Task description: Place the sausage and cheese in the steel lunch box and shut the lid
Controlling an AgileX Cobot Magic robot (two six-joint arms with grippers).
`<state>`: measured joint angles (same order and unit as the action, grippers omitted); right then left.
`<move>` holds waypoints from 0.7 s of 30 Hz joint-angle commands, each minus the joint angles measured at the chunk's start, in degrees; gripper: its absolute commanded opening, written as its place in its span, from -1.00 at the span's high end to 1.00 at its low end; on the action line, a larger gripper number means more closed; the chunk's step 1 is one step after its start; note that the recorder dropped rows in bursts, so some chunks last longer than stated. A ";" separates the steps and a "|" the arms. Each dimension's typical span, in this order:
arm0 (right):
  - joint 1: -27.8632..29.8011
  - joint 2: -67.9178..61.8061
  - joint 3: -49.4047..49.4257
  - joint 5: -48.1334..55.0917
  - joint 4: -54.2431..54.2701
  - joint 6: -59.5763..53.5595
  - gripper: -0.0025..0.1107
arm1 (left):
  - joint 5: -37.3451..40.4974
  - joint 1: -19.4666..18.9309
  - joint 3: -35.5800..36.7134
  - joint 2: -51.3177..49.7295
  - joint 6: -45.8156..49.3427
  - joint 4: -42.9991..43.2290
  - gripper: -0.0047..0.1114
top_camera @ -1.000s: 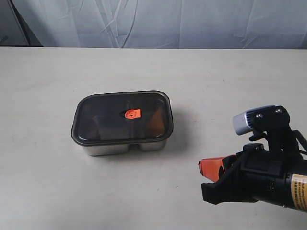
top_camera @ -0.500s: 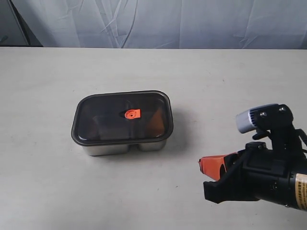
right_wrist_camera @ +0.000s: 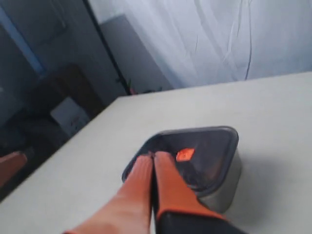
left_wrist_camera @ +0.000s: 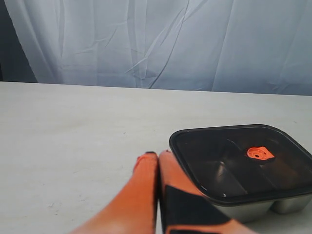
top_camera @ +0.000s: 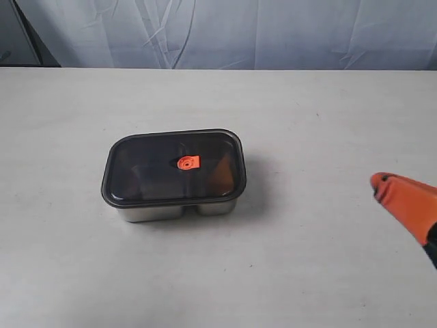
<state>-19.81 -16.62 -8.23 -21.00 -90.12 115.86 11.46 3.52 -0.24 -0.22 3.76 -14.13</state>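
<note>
The steel lunch box (top_camera: 160,212) stands left of the table's middle, with the dark lid (top_camera: 150,171) seated flat on it and the orange valve tab (top_camera: 188,162) at the lid's centre. The sausage and the cheese are hidden under the lid; only a dim brownish shape shows through it. My right gripper (top_camera: 377,182) is shut and empty at the right edge, well apart from the box. In the right wrist view the right gripper (right_wrist_camera: 152,156) points at the lid (right_wrist_camera: 209,146). My left gripper (left_wrist_camera: 157,155) is shut and empty, held well above the table.
The pale table (top_camera: 307,123) is bare around the box. A white wrinkled curtain (top_camera: 239,31) hangs behind its far edge. In the right wrist view, dark furniture (right_wrist_camera: 53,112) stands beyond the table's side.
My right arm has drawn back to the right; its black body and camera have left the exterior view and only its orange fingers remain. The box and lid have not moved.
</note>
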 commanded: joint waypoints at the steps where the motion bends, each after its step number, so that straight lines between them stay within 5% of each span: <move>1: 7.08 11.38 2.39 -1.82 0.99 5.21 0.97 | -0.82 -0.14 0.24 0.22 -0.12 0.29 0.92; 13: 7.76 15.23 2.09 0.04 2.48 3.65 0.97 | -0.95 -0.14 0.24 0.22 -0.12 0.28 0.92; 17: 7.76 15.32 1.86 0.63 -9.82 5.43 0.97 | -0.95 -0.14 0.24 0.22 -0.12 0.28 0.92; 21: 7.76 15.32 1.74 4.25 -9.82 5.20 0.97 | -0.95 -0.14 0.24 0.22 -0.12 0.28 0.92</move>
<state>-12.28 -1.51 -6.18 -20.15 -98.36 119.12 11.46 3.52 -0.24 -0.22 3.76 -14.02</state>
